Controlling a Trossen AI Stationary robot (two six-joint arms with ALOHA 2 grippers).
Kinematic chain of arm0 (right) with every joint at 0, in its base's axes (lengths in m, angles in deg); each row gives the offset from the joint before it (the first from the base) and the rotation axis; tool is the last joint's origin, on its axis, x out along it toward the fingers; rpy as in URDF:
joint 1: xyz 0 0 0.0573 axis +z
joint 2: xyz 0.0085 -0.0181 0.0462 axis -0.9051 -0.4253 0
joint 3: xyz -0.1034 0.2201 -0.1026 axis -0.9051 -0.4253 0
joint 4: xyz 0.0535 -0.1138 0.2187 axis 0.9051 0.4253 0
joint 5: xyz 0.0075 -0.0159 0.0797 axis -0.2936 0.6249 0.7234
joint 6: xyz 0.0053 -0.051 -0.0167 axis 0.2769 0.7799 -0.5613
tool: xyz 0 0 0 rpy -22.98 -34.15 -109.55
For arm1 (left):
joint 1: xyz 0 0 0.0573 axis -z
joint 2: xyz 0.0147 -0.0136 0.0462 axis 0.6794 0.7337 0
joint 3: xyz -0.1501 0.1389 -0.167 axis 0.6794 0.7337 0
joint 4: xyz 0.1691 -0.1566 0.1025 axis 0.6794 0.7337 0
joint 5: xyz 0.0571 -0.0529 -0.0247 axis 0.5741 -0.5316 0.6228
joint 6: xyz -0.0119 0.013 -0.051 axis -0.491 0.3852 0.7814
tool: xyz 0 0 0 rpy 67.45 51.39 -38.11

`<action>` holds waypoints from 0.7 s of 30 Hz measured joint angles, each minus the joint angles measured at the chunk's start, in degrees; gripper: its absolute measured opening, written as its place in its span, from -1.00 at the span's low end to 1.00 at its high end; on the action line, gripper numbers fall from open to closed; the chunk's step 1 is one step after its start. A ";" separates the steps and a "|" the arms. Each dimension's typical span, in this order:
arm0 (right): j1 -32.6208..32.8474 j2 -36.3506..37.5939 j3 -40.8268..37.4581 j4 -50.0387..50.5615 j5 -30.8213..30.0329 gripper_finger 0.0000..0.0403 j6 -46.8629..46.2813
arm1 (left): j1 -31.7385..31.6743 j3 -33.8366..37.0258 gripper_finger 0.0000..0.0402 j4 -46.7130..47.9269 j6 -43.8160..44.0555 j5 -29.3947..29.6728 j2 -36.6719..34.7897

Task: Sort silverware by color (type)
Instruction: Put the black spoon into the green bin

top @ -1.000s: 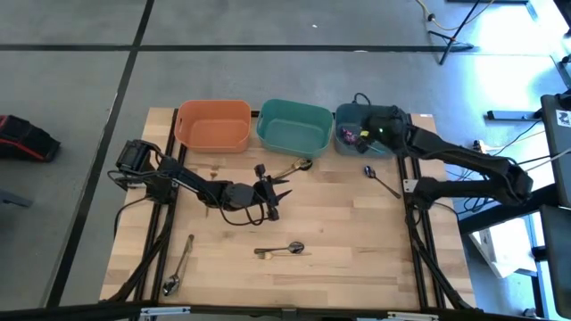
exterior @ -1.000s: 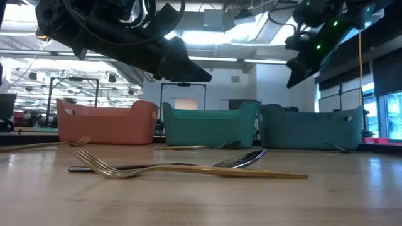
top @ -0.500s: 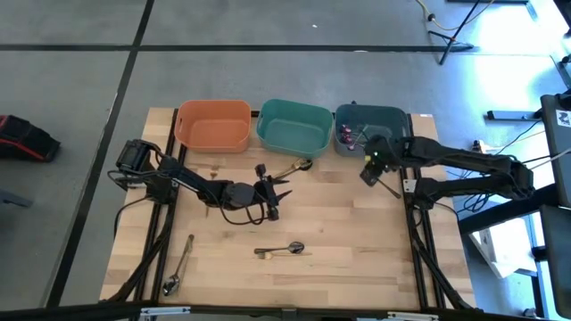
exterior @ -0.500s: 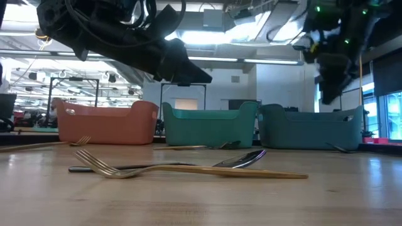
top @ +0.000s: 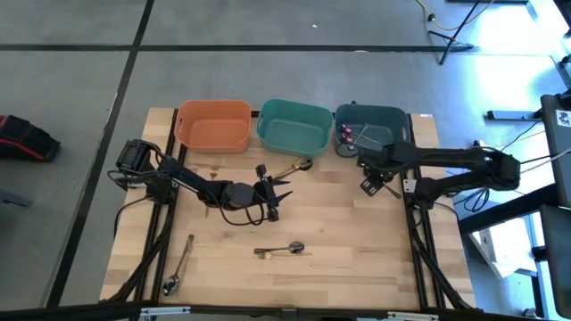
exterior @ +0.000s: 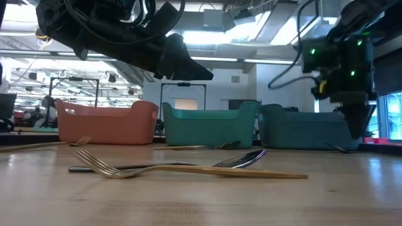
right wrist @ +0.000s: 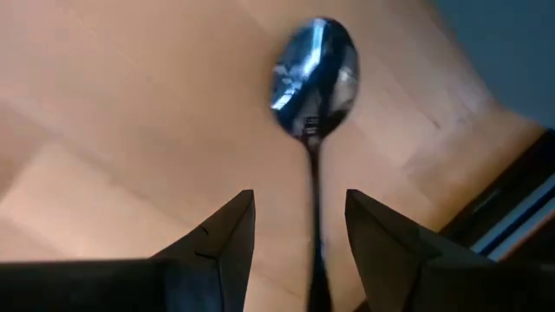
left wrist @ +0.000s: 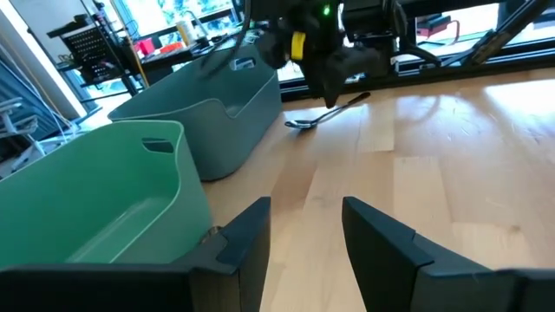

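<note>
A dark grey spoon (right wrist: 314, 69) lies flat on the table in front of the blue-grey bin (top: 385, 120). My right gripper (right wrist: 299, 227) hangs over it, open and pointing down, one finger on each side of the handle without touching it; the high view shows this gripper (top: 369, 184) too. Iridescent purple pieces (top: 346, 134) lie in the blue-grey bin. A gold spoon (top: 294, 167) rests by the teal bin (top: 294, 127). A gold fork and a dark spoon (top: 282, 250) lie crossed near the table's middle. My left gripper (top: 273, 196) waits open above mid-table.
The orange bin (top: 214, 125) stands at the far edge, left of the teal one. Two more pieces (top: 178, 265) lie near the table's near left corner. The table's right edge and frame rail (top: 410, 192) run close beside my right gripper.
My right gripper has moved from above the blue-grey bin toward the table's near edge and down. It now points down over the dark spoon on the table. My left arm has kept still.
</note>
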 joint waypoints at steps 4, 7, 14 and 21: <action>-2.69 -5.77 0.02 -0.27 -0.83 -0.16 0.00 | 0.00 0.00 -0.30 0.00 0.00 -0.01 0.00; -4.79 -9.25 0.02 -0.40 -0.86 -0.16 0.04 | 0.21 0.00 -0.30 0.01 0.00 0.02 0.00; -5.77 -13.60 0.26 -1.21 -1.06 -0.16 0.26 | 0.63 0.00 -0.30 0.02 -0.48 0.02 0.00; -5.73 -13.87 0.22 -2.29 0.44 -0.27 1.81 | 0.64 0.00 -0.30 0.04 -0.50 0.02 0.00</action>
